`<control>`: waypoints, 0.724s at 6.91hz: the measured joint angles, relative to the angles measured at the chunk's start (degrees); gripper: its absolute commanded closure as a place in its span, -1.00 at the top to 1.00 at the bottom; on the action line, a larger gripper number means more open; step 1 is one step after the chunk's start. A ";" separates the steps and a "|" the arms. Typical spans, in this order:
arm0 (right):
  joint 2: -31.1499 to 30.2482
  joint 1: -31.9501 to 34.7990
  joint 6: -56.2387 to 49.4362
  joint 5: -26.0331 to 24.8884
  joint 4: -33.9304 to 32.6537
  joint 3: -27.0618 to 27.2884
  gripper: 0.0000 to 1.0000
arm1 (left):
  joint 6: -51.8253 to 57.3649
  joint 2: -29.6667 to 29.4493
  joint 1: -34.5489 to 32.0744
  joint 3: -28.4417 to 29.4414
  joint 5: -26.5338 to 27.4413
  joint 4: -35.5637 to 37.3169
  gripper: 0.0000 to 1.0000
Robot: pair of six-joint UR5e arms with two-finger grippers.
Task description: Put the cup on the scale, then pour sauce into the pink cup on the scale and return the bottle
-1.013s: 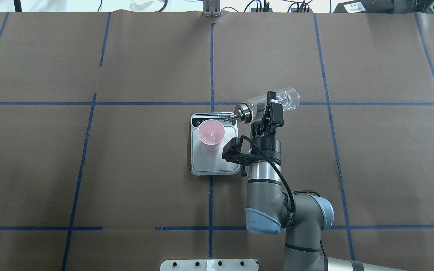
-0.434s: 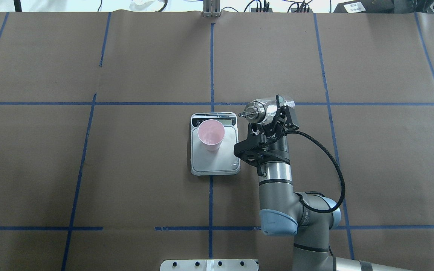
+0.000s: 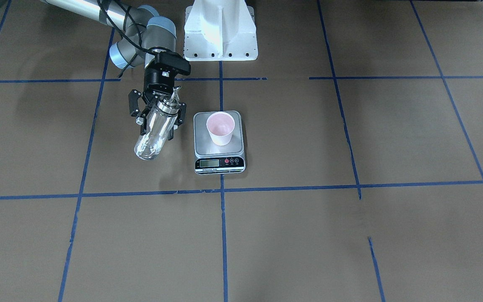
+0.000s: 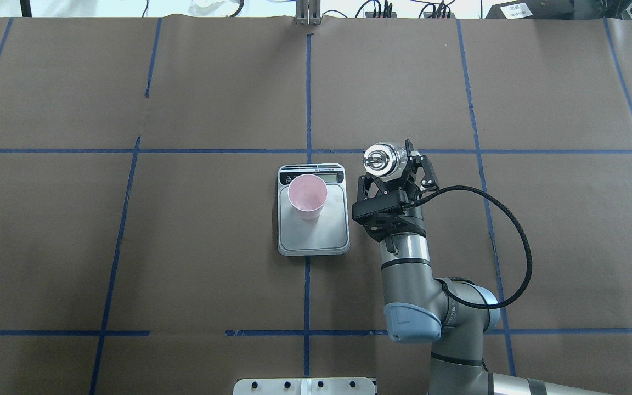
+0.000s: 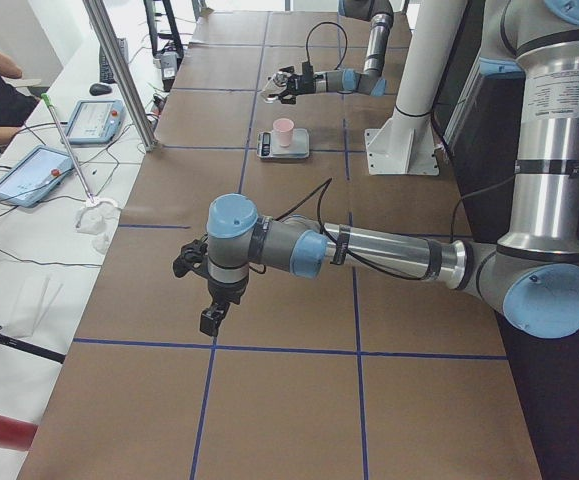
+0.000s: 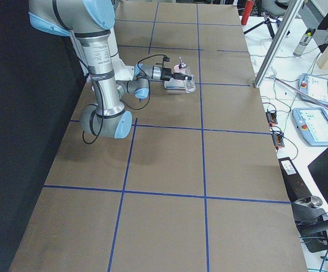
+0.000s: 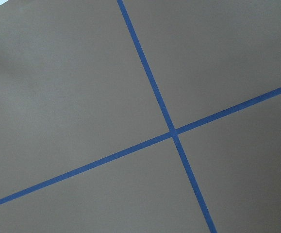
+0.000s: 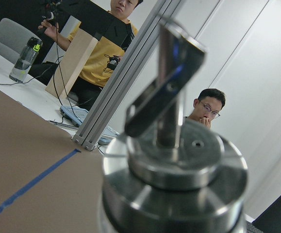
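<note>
The pale-pink cup stands upright on the far half of the scale, whose black display panel faces away from me. My right gripper is shut on the clear glass bottle, held nearly upright just right of the scale and above the table. Its silver cap and spout fill the right wrist view. From the front, the bottle hangs beside the cup and scale; the sauce is hard to make out. My left gripper hovers over bare table far off; I cannot tell its state.
Brown paper with blue tape lines covers the table. The white robot base stands behind the scale. An aluminium post rises at the table's far edge, with two people beyond it. Tablets and cables lie on the side bench.
The bottle was tipped with its spout at the cup's rim; it has swung upright. The cup has stayed put.
</note>
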 measured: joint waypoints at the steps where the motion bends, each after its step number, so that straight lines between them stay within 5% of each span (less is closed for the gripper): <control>1: -0.30 0.75 5.87 2.41 0.06 0.37 -1.00 | -0.03 0.05 -0.03 -0.59 0.00 0.34 1.00; 5: -3.91 4.50 21.03 9.39 0.09 0.89 -1.00 | -0.09 0.16 -0.13 -2.55 0.08 1.50 1.00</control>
